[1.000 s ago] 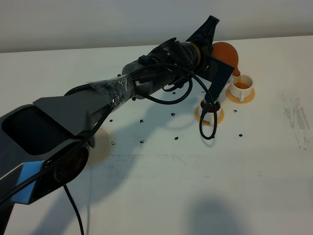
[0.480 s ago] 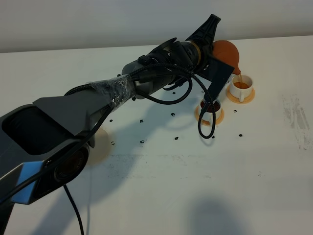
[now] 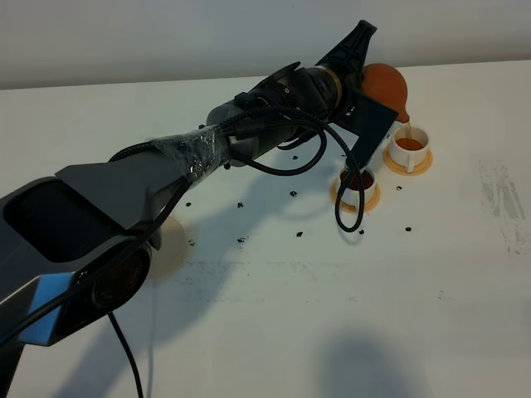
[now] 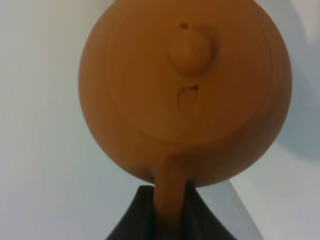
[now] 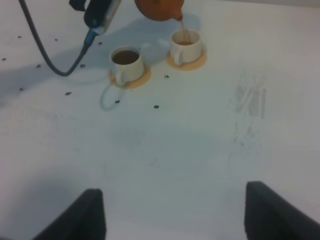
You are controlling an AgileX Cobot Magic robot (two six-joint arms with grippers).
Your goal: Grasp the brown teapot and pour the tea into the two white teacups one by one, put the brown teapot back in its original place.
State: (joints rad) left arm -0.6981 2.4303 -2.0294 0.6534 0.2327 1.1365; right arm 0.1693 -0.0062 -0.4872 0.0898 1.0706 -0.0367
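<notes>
Exterior high view shows the teapot [image 3: 387, 83] tilted near the tabletop's [image 3: 332, 315] far edge. A thin stream of tea [image 3: 408, 131] falls from it into the farther cup [image 3: 409, 146], which is partly filled. The nearer cup [image 3: 358, 180] holds darker tea. The left gripper [image 4: 170, 222] has its jaws clamped on the teapot's handle. The right gripper [image 5: 172, 215] has its jaws wide apart, holding nothing.

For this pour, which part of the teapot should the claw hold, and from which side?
The loop handle, approached from the side opposite the spout. The teapot is round and smooth, and gripping there leaves the spout free over the cup. The left claw is shut on it that way.
</notes>
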